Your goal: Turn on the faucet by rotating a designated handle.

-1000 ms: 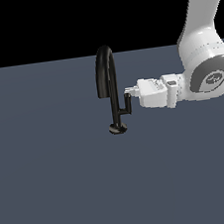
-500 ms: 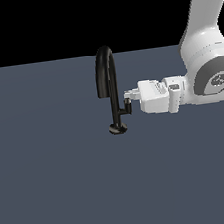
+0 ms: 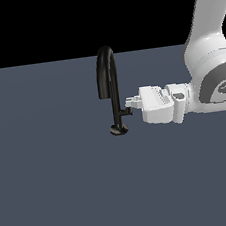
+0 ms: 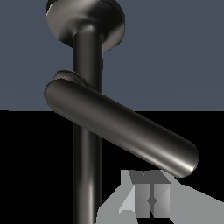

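Out on the grey floor (image 3: 55,193), well in front of the black background, the faucet (image 3: 108,80) is seen standing upright on its small round base, its arched spout curving toward the exterior view's left. The handle (image 3: 125,112) branches off the stem low down, toward the exterior view's right. The gripper (image 3: 130,102) is held level, just beside it, its fingertips at the handle. Whether the jaws are apart or together cannot be told. In the wrist view the handle (image 4: 122,129) is seen crossing the stem at a slant.

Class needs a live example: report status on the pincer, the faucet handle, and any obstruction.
Pincer at handle, fingers look closed, pressing not gripping. Faucet upright on its base. Nothing else in the way.
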